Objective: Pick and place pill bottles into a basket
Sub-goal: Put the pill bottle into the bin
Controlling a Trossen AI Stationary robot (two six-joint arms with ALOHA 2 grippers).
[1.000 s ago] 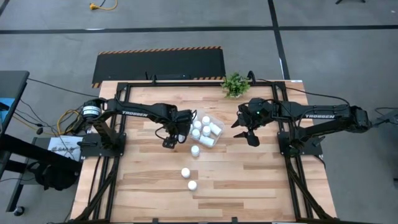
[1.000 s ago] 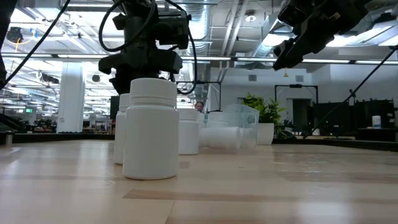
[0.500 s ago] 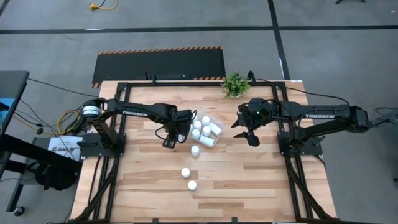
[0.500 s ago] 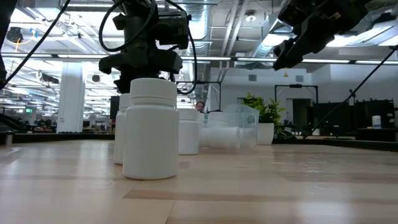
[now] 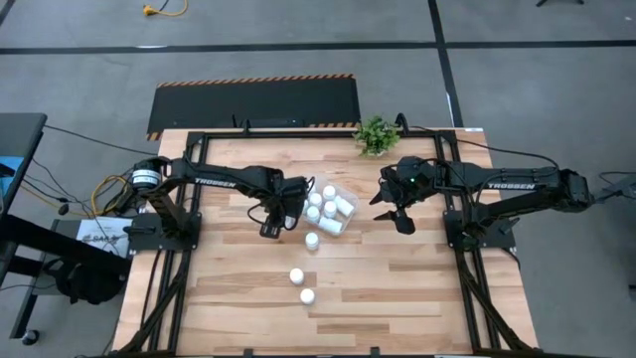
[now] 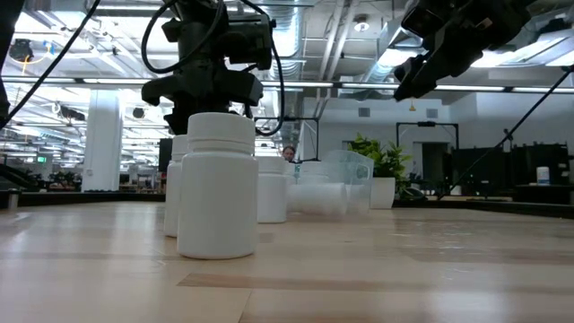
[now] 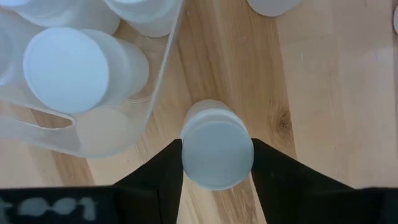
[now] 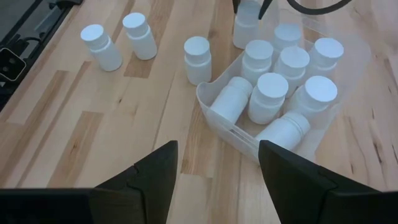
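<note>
— Any writing to read, going from the biggest things down?

— The wooden worktop (image 5: 378, 288) bears none. Each dark arm has "TROSSEN" in white letters along it in the high view. The clear basket (image 8: 219, 114) and the white pill bottles carry no label that I can make out.

— And the jaws?

— The left gripper (image 7: 216, 163) sits just beside the basket's outer wall, its jaws pressed against both sides of one upright pill bottle (image 7: 217, 151) that stands on the worktop outside the basket. The right gripper (image 5: 401, 221) hangs above the worktop on the basket's other side, well apart from it, its jaws spread partway with nothing between them.

— Where are the rest of the bottles?

— Seven or so lie or stand inside the basket (image 8: 267, 96). One more stands just beside its near corner (image 5: 312, 240), and two stand apart nearer the front edge (image 5: 296, 275) (image 5: 307, 295). A small green plant (image 5: 376, 135) sits at the far edge.
</note>
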